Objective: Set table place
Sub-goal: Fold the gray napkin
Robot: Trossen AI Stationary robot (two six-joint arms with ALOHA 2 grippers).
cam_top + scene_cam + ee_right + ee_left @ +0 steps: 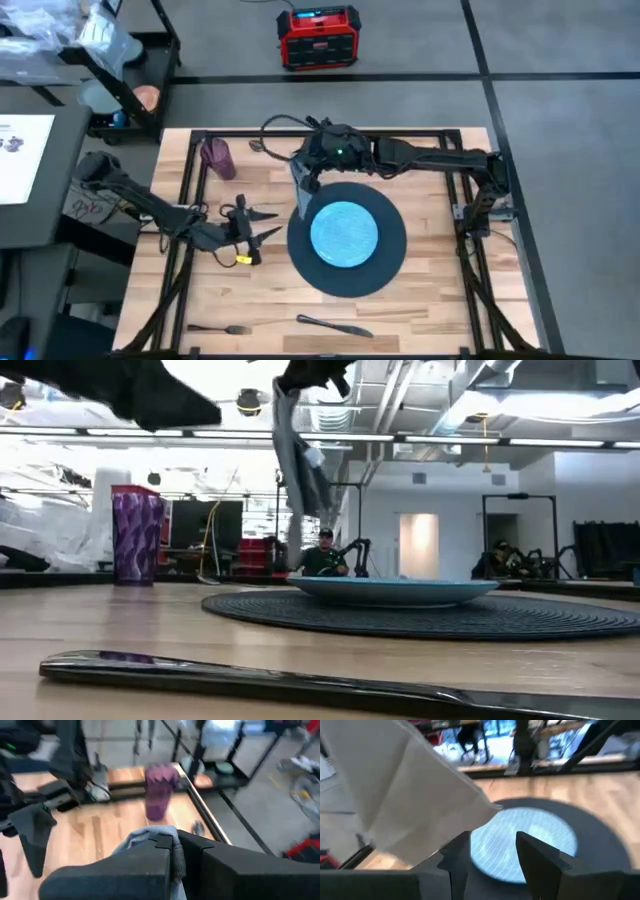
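The right gripper (303,172) hangs in the air over the far half of the table (420,290), its fingers clamped on a grey cloth napkin (300,455) that dangles down from them, clear of the wood, just off the far-left rim of the place (390,262). That dark round mat lies flat about the middle of the table, a little toward the right edge, with a light blue plate (345,235) sitting centred on it. The left gripper (262,224) waits high over the boards just beside the mat's left rim, its two fingers spread apart with nothing between them, pointing toward the plate. A purple cup (218,157) stands upright near the far-left corner, well apart from the mat. Along the near edge lie a fork (215,328), toward the left corner, and a knife (335,325), near the middle; the two do not touch each other or the mat. Off the table, a red box (318,37) sits on the floor beyond the far edge.
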